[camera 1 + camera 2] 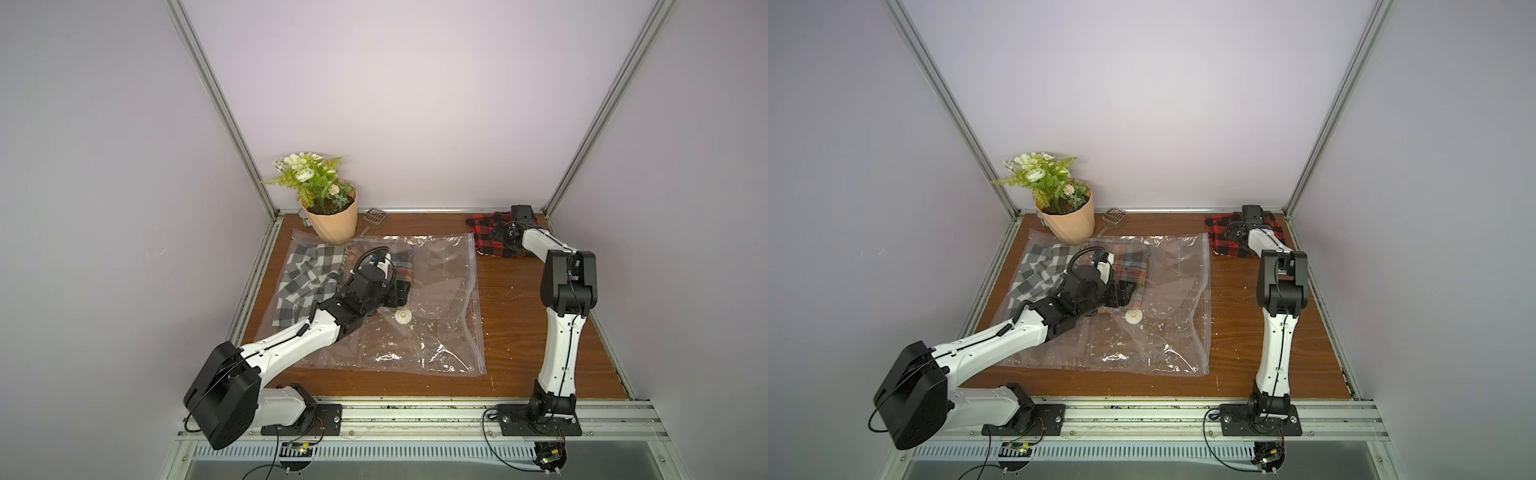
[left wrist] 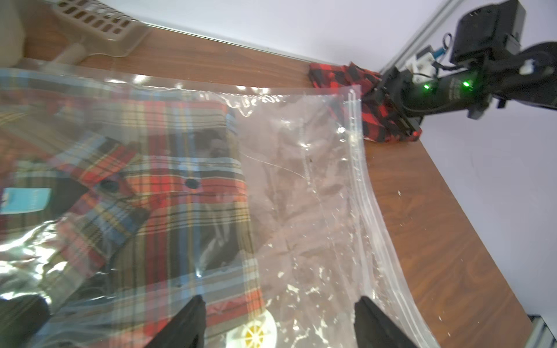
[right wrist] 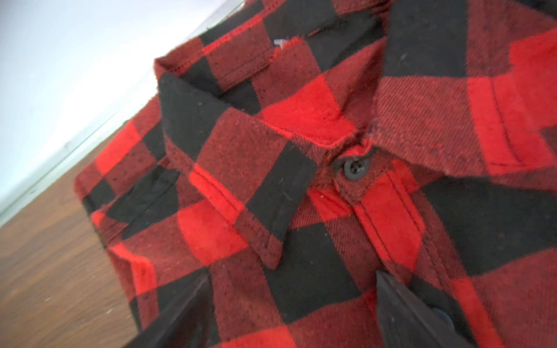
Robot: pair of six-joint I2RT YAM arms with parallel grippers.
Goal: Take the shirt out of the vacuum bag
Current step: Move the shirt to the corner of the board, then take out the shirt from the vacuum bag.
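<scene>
Two grippers gape wide, empty: left gripper (image 2: 280,301) over the bag (image 1: 436,291), whose shirt (image 2: 180,180) lies inside; right gripper (image 3: 289,286) over a red shirt (image 3: 271,150). Pin the bag, pull slowly toward the zip (image 2: 358,180).

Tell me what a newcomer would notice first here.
The big clear vacuum bag sprawls across the wooden table with a plaid shirt inside, the left tool open above it. At the far right corner the right tool hangs open over a red-and-black checked shirt.
</scene>
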